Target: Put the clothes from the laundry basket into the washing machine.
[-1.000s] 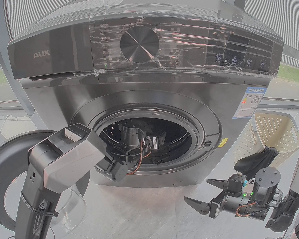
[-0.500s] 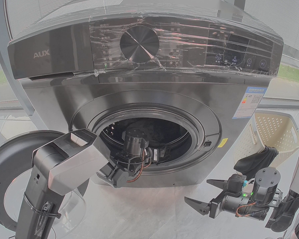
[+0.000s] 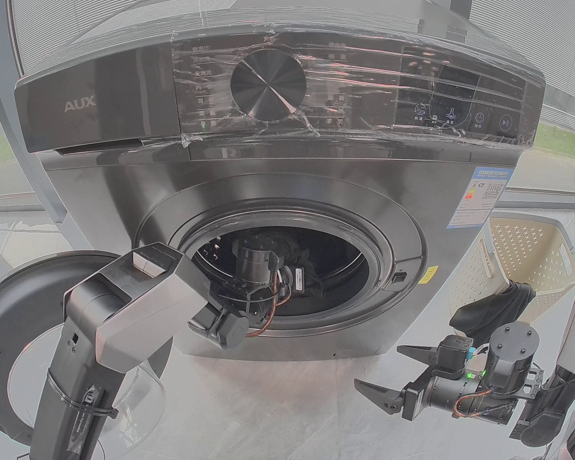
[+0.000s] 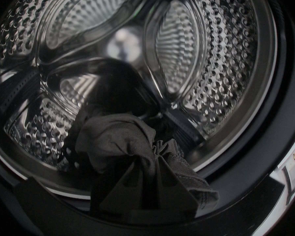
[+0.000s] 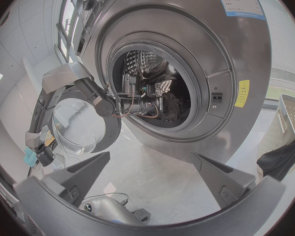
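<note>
We see a dark garment (image 4: 118, 135) bunched low at the mouth of the drum (image 4: 219, 49), just inside the round opening of the washing machine (image 3: 287, 161). The left gripper (image 4: 150, 184) pinches it between narrowly set fingers, and folds spill over both of them. A second dark garment (image 3: 492, 308) hangs over the near rim of the laundry basket (image 3: 543, 250), which stands on the floor just to the machine's right. Near that basket, low in front of the machine, the right gripper (image 3: 378, 367) hangs with its fingers spread wide above the floor. The door (image 3: 6, 327) stands swung open on the left.
</note>
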Robot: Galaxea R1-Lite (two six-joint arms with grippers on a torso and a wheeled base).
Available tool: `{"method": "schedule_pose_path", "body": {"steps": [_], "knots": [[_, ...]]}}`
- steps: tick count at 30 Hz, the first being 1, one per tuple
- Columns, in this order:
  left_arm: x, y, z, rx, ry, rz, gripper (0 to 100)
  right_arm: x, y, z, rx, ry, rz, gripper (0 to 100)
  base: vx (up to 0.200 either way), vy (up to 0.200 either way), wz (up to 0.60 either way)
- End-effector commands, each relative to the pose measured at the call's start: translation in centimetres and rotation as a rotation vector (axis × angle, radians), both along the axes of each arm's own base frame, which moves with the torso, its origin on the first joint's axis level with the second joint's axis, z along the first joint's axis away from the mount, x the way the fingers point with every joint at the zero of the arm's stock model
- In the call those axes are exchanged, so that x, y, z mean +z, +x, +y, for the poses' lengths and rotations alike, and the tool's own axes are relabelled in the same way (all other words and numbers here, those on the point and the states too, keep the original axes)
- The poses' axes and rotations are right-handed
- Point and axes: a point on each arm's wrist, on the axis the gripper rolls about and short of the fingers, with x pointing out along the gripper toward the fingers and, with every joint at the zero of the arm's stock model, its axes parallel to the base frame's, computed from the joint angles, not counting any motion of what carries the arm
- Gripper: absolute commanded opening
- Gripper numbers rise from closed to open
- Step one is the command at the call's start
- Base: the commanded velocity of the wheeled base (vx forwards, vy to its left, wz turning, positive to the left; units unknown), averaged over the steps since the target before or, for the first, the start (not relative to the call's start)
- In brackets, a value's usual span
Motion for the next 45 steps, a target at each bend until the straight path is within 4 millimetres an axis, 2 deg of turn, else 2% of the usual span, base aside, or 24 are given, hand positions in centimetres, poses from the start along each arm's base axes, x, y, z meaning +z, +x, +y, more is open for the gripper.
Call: {"method": "schedule_pose_path", "body": {"steps": [1, 7, 16, 32, 33, 37, 39, 41, 45], "knots": [[1.5, 2.3, 0.4, 0.065, -0.06, -0.105, 0, 0.0, 0.0, 0.0, 0.0, 0.0, -0.001, 100, 0.0, 0.0, 0.0], [1.4, 3.7, 0.7, 0.11, -0.092, -0.172, 0, 0.0, 0.0, 0.0, 0.001, 0.0, -0.001, 100, 0.0, 0.0, 0.0], [2.9, 5.4, 0.5, 0.141, -0.14, -0.255, 0, -0.1, 0.0, 0.0, 0.0, -0.002, 0.001, 100, 0.0, 0.0, 0.0], [2.6, 5.3, 0.6, 0.141, -0.132, -0.239, 0, 0.0, 0.0, 0.0, -0.001, 0.0, 0.001, 100, 0.0, 0.0, 0.0], [2.6, 5.3, 0.6, 0.141, -0.132, -0.239, 100, 0.0, 0.0, 0.0, 0.0, -0.001, 0.0, 100, 0.0, 0.0, 0.0], [2.3, 4.8, 0.2, 0.131, -0.131, -0.225, 100, 0.0, 0.0, 0.0, 0.0, -0.001, 0.0, 100, 0.0, 0.0, 0.0], [1.7, 3.5, -0.5, 0.109, -0.116, -0.186, 100, 0.0, 0.0, 0.0, 0.0, -0.002, 0.001, 100, 0.0, 0.0, 0.0], [1.6, 3.0, -0.7, 0.101, -0.106, -0.172, 100, 0.0, 0.0, 0.0, 0.0, -0.001, 0.0, 100, 0.0, 0.0, 0.0], [1.1, 0.3, -1.4, 0.057, -0.062, -0.109, 100, 0.0, 0.0, 0.0, 0.0, -0.001, 0.0, 100, 0.0, 0.0, 0.0]]}}
